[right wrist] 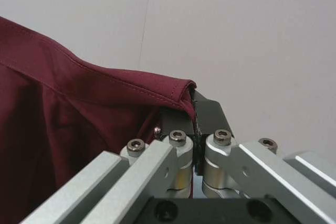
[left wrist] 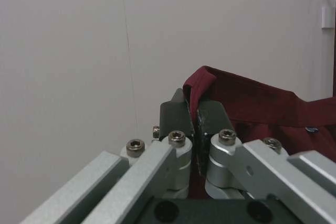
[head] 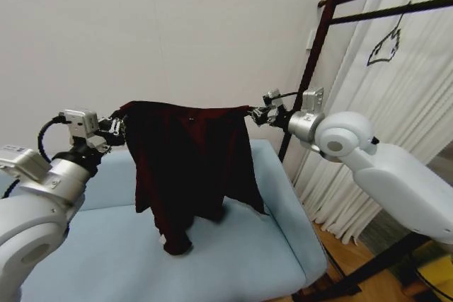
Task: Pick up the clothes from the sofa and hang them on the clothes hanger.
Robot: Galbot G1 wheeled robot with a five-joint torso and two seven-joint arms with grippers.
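Observation:
A dark red shirt (head: pixel 187 167) hangs spread between my two grippers above the light blue sofa (head: pixel 241 245), its lower hem resting on the seat. My left gripper (head: pixel 119 127) is shut on the shirt's top left corner (left wrist: pixel 202 85). On the other side, my right gripper (head: pixel 260 112) is shut on the top right corner (right wrist: pixel 181 90). The dark clothes hanger rack (head: pixel 322 40) stands to the right, its upright post just behind the right gripper and its top bars running off to the upper right.
A plain white wall (head: pixel 177 26) stands behind the sofa. White curtains (head: pixel 396 90) hang at the right behind the rack. The rack's dark base bars (head: pixel 368 274) lie on the wooden floor by the sofa's right end.

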